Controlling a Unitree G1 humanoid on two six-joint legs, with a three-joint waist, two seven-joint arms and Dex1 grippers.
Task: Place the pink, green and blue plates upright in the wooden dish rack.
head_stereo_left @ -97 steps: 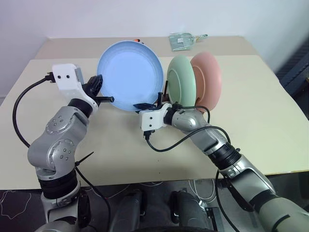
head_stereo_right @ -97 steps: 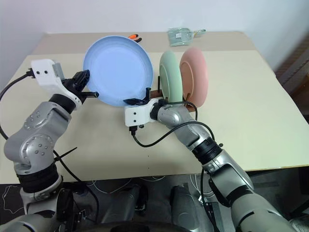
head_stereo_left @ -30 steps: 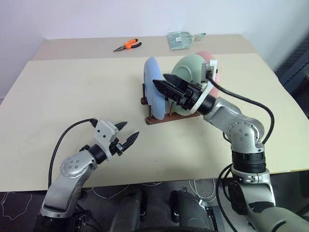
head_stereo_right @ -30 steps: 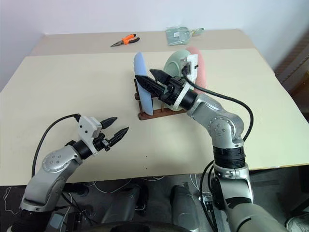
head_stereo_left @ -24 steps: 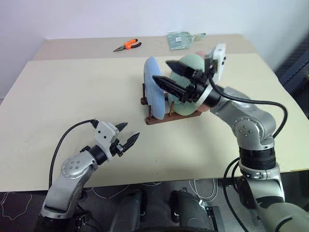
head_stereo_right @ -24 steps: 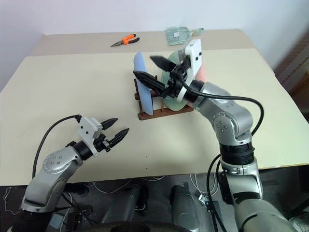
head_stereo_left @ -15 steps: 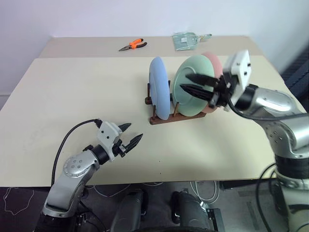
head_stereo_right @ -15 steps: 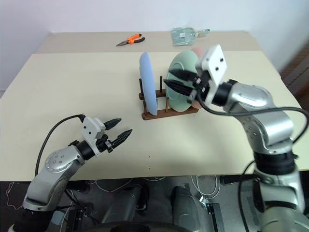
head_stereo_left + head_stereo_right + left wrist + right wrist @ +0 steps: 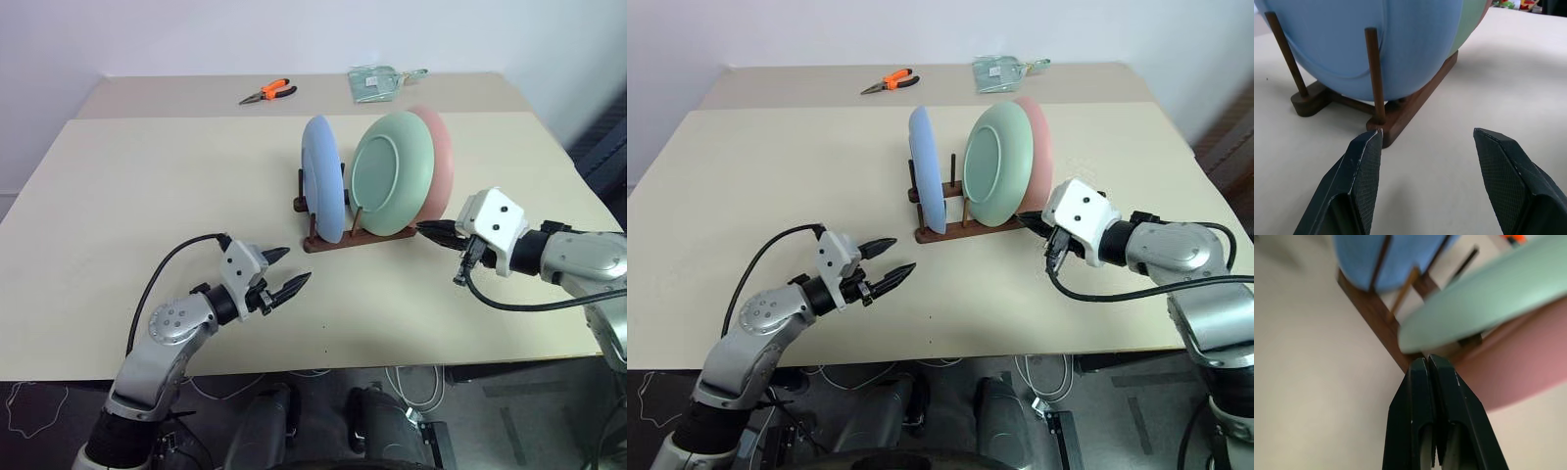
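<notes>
Three plates stand on edge in the wooden dish rack (image 9: 338, 231) near the middle of the table (image 9: 147, 186) — the blue plate (image 9: 323, 178) nearest my left side, the green plate (image 9: 390, 172) next, the pink plate (image 9: 437, 166) behind it, partly hidden by the green one. Thin pegs bracket each plate, which is why they keep upright with nothing gripping them. My right gripper (image 9: 431, 231) hovers pinched shut and empty, its tip just beside the rack's end below the green and pink plates; whether it touches the wood I cannot tell. My left gripper (image 9: 281, 274) hangs low over bare table in front of the rack, jaws parted with nothing between them, aimed at the blue plate's end. By my judgement the racking looks done — both grippers empty. Orange pliers (image 9: 267, 93) and a clear packet (image 9: 377, 80) lie at the far edge, well apart.
</notes>
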